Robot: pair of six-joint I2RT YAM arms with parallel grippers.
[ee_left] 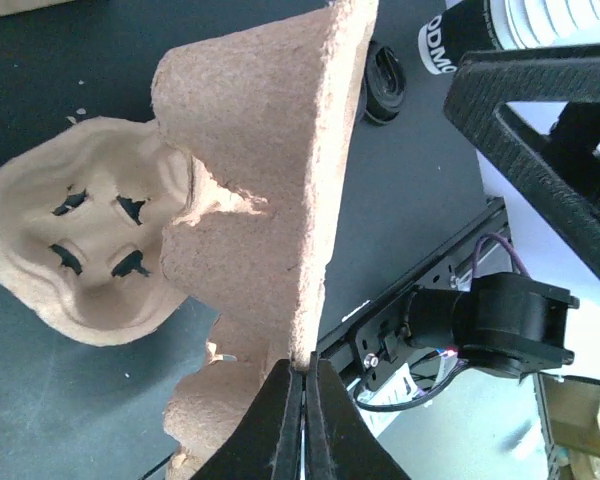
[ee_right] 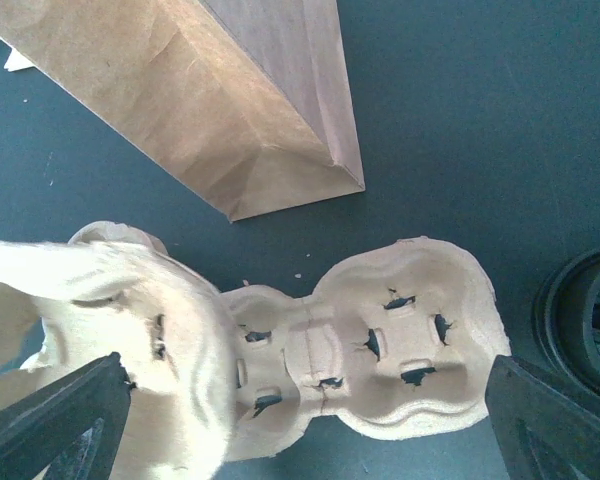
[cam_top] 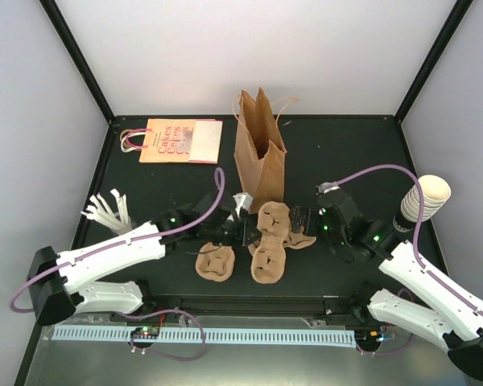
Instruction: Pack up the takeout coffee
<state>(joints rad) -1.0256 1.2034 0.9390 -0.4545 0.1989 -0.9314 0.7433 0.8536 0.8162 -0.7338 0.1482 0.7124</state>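
No lidded takeout coffee shows in my views. There is only a loose black lid (ee_right: 585, 320) at three o'clock of my right gripper (ee_right: 308, 368), which is spread wide over a flat pulp tray (ee_right: 400, 350), and a lidless cup stack (cam_top: 425, 197) at the table's three o'clock. My left gripper (ee_left: 305, 375) pinches an upended tray (ee_left: 270, 150) by its rim. I judge the right arm nearer.

The top external view looks steeply down from above and behind the robot over the whole table (cam_top: 346, 153), whereas both wrist views sit close over the pulp trays (cam_top: 272, 241) at mid-frame, the right one also sharing the brown paper bag (ee_right: 230, 110) in its upper left.
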